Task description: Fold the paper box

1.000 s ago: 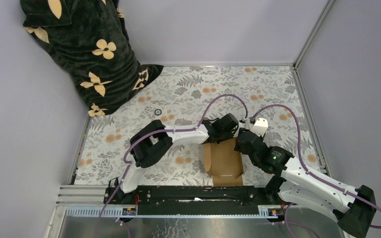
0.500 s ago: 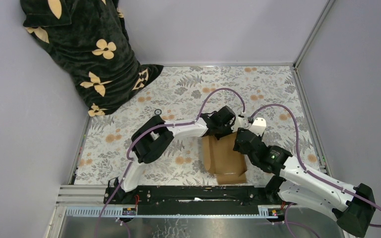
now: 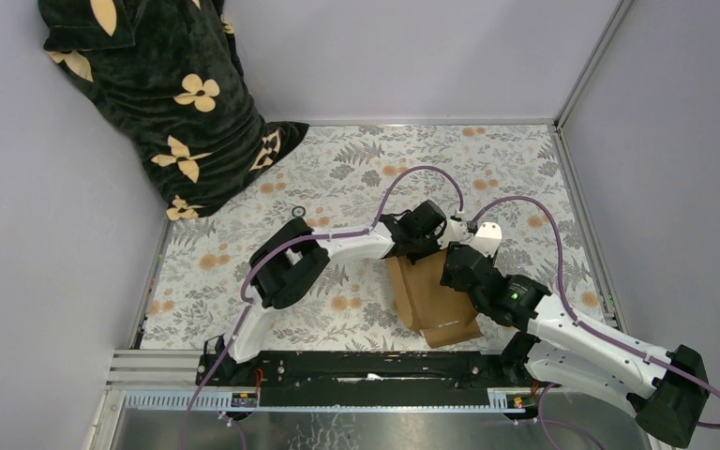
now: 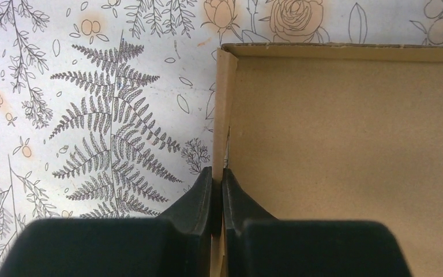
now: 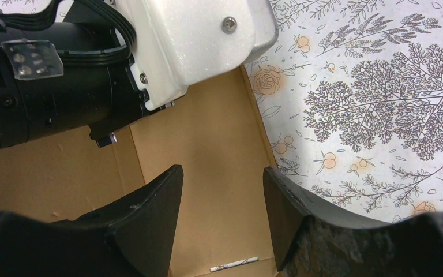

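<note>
The paper box (image 3: 439, 305) is a shallow brown cardboard tray lying askew on the floral table, near the middle front. In the left wrist view the paper box (image 4: 346, 144) fills the right half, and my left gripper (image 4: 217, 176) is shut on its upright side wall. From above, the left gripper (image 3: 424, 247) is at the box's far end. My right gripper (image 5: 222, 184) stands open over a flat inner panel of the box (image 5: 207, 150), nothing between its fingers (image 5: 150, 213). In the top view the right gripper (image 3: 459, 270) is close beside the left one.
A dark cloth with pale flowers (image 3: 159, 94) is heaped in the back left corner. A small ring (image 3: 298, 213) lies on the table behind the left arm. Grey walls enclose the table, and a black rail (image 3: 356, 366) runs along its near edge.
The left jaws have closed on the box wall. The box has turned, its near end swinging to the right. The right gripper stays open in the same spot.
</note>
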`<state>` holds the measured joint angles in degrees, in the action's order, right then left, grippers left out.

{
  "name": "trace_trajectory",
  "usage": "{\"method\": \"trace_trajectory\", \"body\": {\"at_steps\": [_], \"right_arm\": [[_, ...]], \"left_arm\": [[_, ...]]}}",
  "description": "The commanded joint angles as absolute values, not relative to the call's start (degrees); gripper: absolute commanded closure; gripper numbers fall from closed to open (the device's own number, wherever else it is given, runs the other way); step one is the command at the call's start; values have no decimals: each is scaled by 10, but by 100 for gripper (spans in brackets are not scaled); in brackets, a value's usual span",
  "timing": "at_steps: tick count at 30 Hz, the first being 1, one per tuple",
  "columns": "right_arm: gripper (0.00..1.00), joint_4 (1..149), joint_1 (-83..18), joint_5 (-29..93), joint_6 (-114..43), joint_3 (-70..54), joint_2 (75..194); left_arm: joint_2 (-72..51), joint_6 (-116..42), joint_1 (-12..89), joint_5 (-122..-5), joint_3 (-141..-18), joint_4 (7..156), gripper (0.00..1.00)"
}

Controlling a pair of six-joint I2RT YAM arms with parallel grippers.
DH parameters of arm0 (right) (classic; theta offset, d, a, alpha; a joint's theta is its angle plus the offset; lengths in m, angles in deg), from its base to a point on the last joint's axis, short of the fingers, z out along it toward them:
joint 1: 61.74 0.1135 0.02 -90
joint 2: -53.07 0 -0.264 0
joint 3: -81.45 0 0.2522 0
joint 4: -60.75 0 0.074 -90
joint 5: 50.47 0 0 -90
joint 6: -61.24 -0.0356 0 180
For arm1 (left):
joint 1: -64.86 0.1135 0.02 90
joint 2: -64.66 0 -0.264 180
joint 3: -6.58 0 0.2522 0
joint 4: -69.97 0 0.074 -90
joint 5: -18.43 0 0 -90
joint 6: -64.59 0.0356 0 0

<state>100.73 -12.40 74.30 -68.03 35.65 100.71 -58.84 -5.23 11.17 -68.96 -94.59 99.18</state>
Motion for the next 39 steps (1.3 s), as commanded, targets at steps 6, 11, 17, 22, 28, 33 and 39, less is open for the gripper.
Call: {"method": "trace_trajectory", "body": {"at_steps": [6, 11, 17, 22, 28, 33, 39], "right_arm": [[39, 988, -129, 743, -680, 357, 1003], [39, 990, -129, 745, -681, 357, 997], [39, 990, -129, 744, -683, 359, 994], [39, 990, -129, 744, -683, 359, 992], [39, 989, -129, 743, -684, 360, 990], [39, 990, -129, 742, -683, 360, 990], [39, 992, -129, 742, -678, 355, 990]], "left_arm": [[-583, -46, 97, -823, -912, 991, 93], [-575, -37, 86, -890, -896, 974, 93], [-568, -29, 78, -945, -885, 952, 93], [-569, -22, 71, -981, -881, 937, 92], [-568, -17, 67, -1012, -877, 923, 92], [-569, -17, 68, -1008, -878, 925, 90], [-575, -58, 105, -933, -899, 959, 80]]}}
